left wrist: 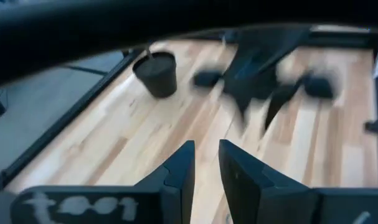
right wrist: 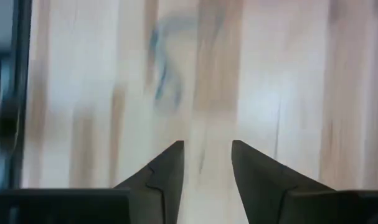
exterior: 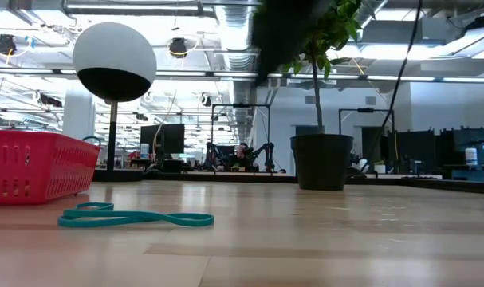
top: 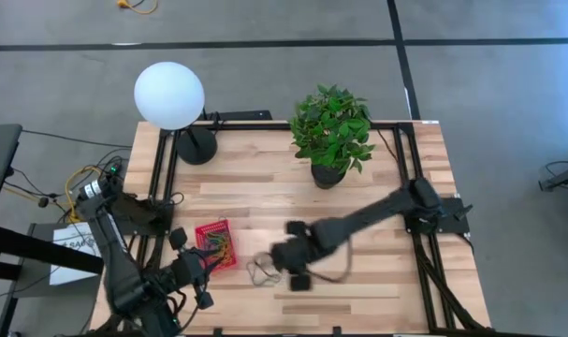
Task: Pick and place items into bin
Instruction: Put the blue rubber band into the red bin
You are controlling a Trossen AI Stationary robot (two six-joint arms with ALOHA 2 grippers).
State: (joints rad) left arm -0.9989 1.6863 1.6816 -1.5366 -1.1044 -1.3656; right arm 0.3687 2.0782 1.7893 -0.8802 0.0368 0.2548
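Note:
The red bin (top: 202, 230) (exterior: 34, 166) stands at the table's near left, with several coloured bands (top: 224, 250) lying in it. A blue-green band (top: 262, 271) (exterior: 134, 217) lies flat on the wood just right of the bin, and shows blurred in the right wrist view (right wrist: 164, 68). My right gripper (top: 279, 260) (right wrist: 207, 163) hovers open above the table, right of that band, fingers slanting down with nothing between them. My left gripper (top: 204, 273) (left wrist: 206, 168) hangs above the bin's near side, pointing toward the right arm (left wrist: 263, 68), with a narrow empty gap between its fingers.
A lamp with a white globe (top: 169, 94) (exterior: 114, 62) stands at the far left. A green plant in a black pot (top: 330, 140) (exterior: 321, 161) (left wrist: 156, 73) stands at the far middle. Bare wood (top: 377, 290) lies near the front right.

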